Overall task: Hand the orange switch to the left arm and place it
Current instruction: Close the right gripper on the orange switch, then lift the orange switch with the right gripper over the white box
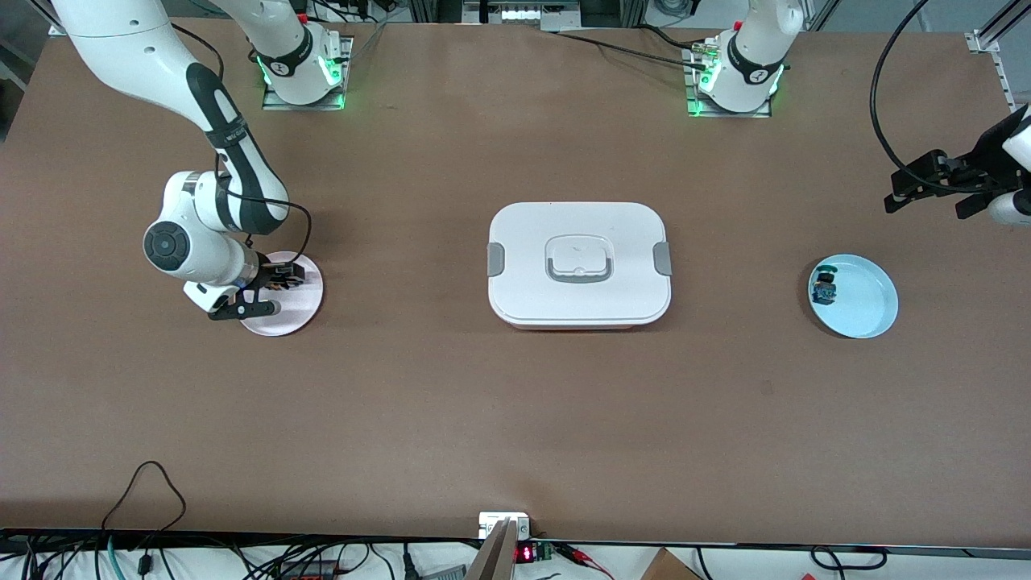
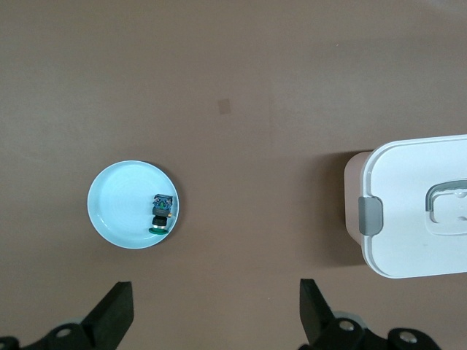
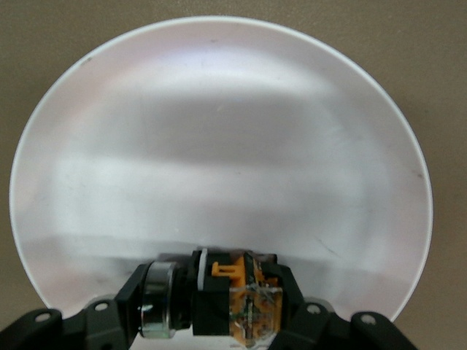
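The orange switch (image 3: 244, 302) lies on its side on a pale pink plate (image 3: 219, 146) at the right arm's end of the table. My right gripper (image 3: 215, 299) is shut on it, one finger at its metal-ringed cap and the other at its orange base. From the front, the right gripper (image 1: 278, 283) is low over the pink plate (image 1: 304, 310). The white box (image 1: 578, 266) with grey clips stands at mid-table. My left gripper (image 1: 930, 201) hangs open over bare table at the left arm's end, its fingers (image 2: 117, 310) wide apart with nothing between them.
A light blue plate (image 1: 866, 300) near the left arm's end holds a small blue-and-black switch (image 1: 824, 287); the left wrist view shows the blue plate (image 2: 120, 204), that switch (image 2: 160, 213) and one end of the box (image 2: 416, 211). Cables run along the table's front edge.
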`<move>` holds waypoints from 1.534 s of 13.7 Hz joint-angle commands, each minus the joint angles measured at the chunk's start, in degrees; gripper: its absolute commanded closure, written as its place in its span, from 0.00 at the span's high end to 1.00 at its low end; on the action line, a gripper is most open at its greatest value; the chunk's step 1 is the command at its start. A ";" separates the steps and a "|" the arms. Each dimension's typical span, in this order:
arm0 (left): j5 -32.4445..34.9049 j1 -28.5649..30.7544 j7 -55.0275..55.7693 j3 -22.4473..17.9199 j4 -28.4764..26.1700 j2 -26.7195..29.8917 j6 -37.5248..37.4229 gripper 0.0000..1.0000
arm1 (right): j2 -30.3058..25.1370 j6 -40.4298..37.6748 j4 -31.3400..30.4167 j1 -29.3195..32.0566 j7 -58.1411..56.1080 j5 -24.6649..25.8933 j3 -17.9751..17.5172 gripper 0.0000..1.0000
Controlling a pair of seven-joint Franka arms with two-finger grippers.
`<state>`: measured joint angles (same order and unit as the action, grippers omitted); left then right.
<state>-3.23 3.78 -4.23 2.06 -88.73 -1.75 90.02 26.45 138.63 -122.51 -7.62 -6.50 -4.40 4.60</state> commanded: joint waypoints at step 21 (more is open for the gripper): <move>3.58 1.05 0.01 -0.56 2.86 -1.15 -1.08 1.00 | -6.23 -15.92 18.25 0.06 -1.05 -2.19 -4.76 0.00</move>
<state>-1.14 4.65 -4.16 1.27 -87.14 -2.57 90.01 20.85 125.75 -107.62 -7.81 -6.84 -5.70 1.56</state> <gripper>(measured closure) 0.000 0.269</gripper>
